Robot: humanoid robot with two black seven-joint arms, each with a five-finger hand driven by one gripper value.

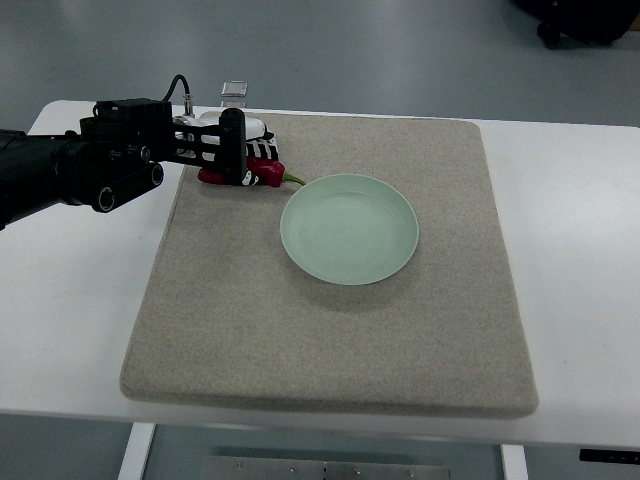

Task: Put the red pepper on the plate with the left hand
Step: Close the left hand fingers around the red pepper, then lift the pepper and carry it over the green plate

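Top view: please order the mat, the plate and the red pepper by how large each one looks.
1. Mat, largest by far; it lies under the other two.
2. Plate, clearly smaller than the mat.
3. Red pepper, smallest, though the left robot hand hides part of it, so its full length is uncertain.

Left hand (238, 148) hides part of red pepper (268, 176); arm cut off at left edge.

The left arm (60, 170) is matte black and blocky, with a round cylindrical joint housing underneath. A thin black cable loops above the wrist. The left hand (235, 150) has black-and-white, possibly striped, fingers (262, 150).
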